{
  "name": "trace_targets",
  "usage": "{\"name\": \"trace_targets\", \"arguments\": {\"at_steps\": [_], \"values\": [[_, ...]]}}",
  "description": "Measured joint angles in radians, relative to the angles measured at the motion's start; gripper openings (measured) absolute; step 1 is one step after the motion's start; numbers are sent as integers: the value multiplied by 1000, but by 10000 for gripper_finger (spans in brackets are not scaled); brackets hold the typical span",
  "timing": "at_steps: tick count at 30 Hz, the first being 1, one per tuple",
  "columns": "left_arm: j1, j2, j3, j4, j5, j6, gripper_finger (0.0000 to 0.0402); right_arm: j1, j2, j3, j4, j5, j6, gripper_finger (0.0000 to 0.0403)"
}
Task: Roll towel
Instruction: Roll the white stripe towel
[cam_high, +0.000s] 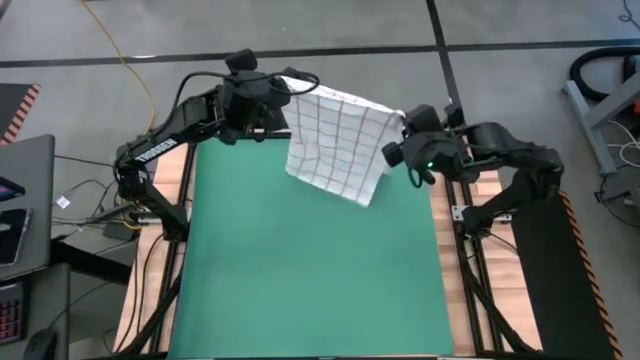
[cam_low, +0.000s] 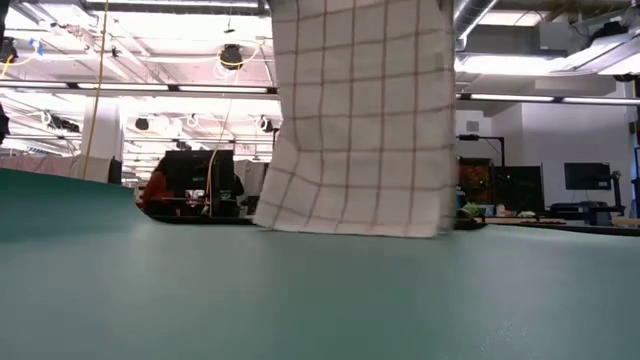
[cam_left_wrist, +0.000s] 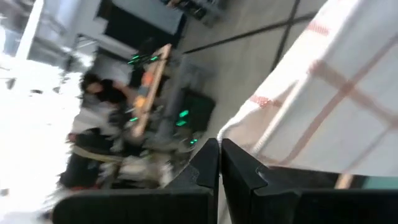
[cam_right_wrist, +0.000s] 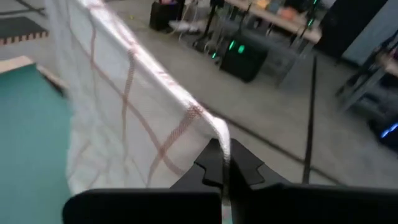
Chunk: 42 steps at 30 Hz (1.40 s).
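Green mat (cam_low: 320, 290) fills the foreground of the low view, stretching across the table toward a brightly lit workshop beyond. Above its far end hangs the towel (cam_low: 362, 115), a white cloth crossed by red grid lines, its lower edge reaching down toward the mat's far end; whether it touches cannot be told.

Seen from overhead, the towel (cam_high: 338, 143) is stretched between the two arms over the far edge of the mat (cam_high: 300, 270), one top corner at each gripper. The left gripper (cam_high: 283, 100) sits at the towel's corner on the left arm's side; in its wrist view, the dark fingers (cam_left_wrist: 205, 163) are pressed together with the cloth's hem (cam_left_wrist: 323, 93) rising from them. The right gripper (cam_high: 399, 137) holds the opposite corner; its wrist view shows its fingers (cam_right_wrist: 211, 163) closed on the hem, the towel (cam_right_wrist: 118, 106) trailing away over the mat.

A person (cam_low: 158, 188) in red sits at a desk in the room behind.
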Motion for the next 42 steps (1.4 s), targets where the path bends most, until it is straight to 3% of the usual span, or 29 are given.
{"name": "trace_targets", "arguments": {"at_steps": [3, 5, 6, 9, 14, 16, 23, 30, 38, 42], "values": [[-19, 1, 0, 3, -104, 41, 0, -12, 1, 36, 28, 25, -92, 17], [-51, -2, 0, -2, -143, 2, 0, -29, 0, 46, 53, -52, -171, 17], [-68, -9, 0, -9, -126, -17, 0, -36, 1, 46, 58, -85, -206, 17], [-101, -34, 0, 2, -23, -7, 0, -41, 9, 45, 62, -54, -228, 16], [-105, -42, 2, 68, 73, -104, 0, -94, 10, 45, 185, -267, -374, 16], [-90, -42, 2, 69, 101, -154, 0, -107, 11, 45, 224, -303, -418, 16], [-20, -53, 1, 45, -6, -250, 0, -121, 7, 45, 237, -310, -451, 16], [5, -81, 1, -93, 255, -365, 0, -120, 10, 45, 205, -330, -451, 16], [72, -79, 1, -190, 131, -452, 0, -124, 7, 45, 137, -295, -444, 16], [121, -79, 1, -185, 188, -537, 0, -165, 7, 45, 160, -230, -485, 16]]}}
